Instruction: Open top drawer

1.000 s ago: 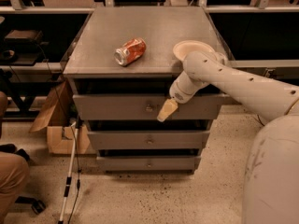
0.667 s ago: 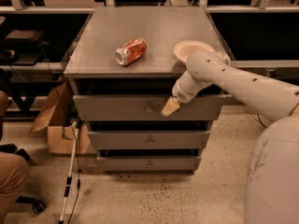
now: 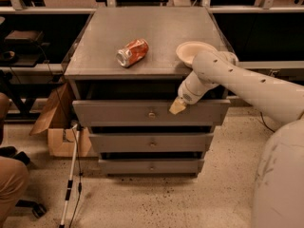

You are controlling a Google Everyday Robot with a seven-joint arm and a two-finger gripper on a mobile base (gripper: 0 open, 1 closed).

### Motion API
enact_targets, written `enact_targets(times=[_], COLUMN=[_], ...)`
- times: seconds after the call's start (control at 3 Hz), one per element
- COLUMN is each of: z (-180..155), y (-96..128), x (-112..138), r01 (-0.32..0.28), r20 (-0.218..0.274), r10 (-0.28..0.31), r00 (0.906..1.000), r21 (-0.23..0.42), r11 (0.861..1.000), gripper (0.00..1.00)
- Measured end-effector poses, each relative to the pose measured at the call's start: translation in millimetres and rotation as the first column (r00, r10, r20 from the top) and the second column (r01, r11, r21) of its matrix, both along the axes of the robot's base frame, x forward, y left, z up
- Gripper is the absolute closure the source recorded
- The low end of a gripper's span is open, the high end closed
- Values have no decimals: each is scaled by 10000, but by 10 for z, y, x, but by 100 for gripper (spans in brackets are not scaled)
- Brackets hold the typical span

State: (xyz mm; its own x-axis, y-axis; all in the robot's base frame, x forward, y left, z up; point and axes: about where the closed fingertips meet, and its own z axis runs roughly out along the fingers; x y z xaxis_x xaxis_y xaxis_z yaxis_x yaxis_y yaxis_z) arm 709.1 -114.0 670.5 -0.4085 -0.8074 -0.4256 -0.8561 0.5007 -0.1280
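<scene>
While the arm is engaged at the cabinet, I read the scene from left to right. A cardboard box [image 3: 54, 127] and a white stick [image 3: 70, 179] stand on the floor just beside the cabinet's left side. On the cabinet top [image 3: 156, 27] a crushed can [image 3: 132, 52] lies left of centre; it is in the same place as a second ago, so I take the view as steady.

The top drawer [image 3: 114, 113] sits directly under the cabinet top, above the two narrower drawers [image 3: 123, 142]. Its front panel now shows slightly lower and wider in the view than a second ago, and a dark gap shows above it. I judge that the drawer has begun to slide out, but only by a small part of its travel.

The knob [image 3: 152, 114] at the panel's centre is free. The gripper [image 3: 177, 107] is to the right of the knob, at the panel's upper edge, and has moved only a little over the last second. It is nearly closed, but I cannot tell whether it hooks the edge.

A paper bowl [image 3: 192, 50] sits on the right of the top, just beside the arm [image 3: 247, 82]. I judge the next requirement to be a straight pull outward, keeping the arm off the bowl.
</scene>
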Motion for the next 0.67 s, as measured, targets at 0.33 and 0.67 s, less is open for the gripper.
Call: enact_targets(times=[0.33,0.67], z=[10,12], y=[-125,-165], x=[-107,-169], r01=[3,-45], r20=[-94,-145], r10=[-5,42], r00=[10000,9999], r21=[-153,-218], r11=[9999,9998], gripper=[0,0])
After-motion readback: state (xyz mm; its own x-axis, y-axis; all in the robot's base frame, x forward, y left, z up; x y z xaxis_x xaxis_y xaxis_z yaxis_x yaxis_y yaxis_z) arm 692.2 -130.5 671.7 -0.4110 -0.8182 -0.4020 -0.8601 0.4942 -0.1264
